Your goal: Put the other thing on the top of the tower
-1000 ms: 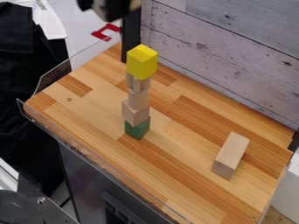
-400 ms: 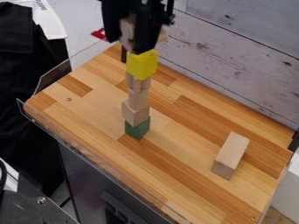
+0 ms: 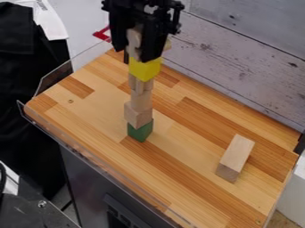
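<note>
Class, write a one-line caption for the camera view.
A black gripper holds a pale wooden block at the top of a tower, just above its yellow block.

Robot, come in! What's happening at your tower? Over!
Gripper over tower, pale wooden piece between its fingers. Yellow block just below, contact unclear. Long wooden block lying aside, not in the way. Over.
</note>
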You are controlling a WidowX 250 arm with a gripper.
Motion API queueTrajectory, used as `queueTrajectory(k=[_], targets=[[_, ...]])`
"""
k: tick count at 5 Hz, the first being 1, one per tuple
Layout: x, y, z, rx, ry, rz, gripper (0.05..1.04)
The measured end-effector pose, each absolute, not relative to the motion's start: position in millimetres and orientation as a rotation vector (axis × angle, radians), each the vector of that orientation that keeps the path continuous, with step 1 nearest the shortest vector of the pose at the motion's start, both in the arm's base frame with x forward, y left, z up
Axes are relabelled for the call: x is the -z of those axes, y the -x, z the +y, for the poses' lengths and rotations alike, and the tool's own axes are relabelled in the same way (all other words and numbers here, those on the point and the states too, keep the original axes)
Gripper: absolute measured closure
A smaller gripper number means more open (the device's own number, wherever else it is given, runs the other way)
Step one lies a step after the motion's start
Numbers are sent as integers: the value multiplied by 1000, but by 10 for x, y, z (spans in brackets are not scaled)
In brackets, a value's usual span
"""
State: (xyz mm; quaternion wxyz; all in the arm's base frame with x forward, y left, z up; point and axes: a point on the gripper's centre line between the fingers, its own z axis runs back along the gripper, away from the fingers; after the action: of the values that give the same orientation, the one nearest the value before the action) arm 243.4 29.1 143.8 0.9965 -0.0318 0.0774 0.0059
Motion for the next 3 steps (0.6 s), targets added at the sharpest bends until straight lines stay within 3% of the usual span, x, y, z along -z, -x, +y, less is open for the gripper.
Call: queueTrajectory(k=[3], targets=[[-1356,-2468,413,-53,76,171,415]])
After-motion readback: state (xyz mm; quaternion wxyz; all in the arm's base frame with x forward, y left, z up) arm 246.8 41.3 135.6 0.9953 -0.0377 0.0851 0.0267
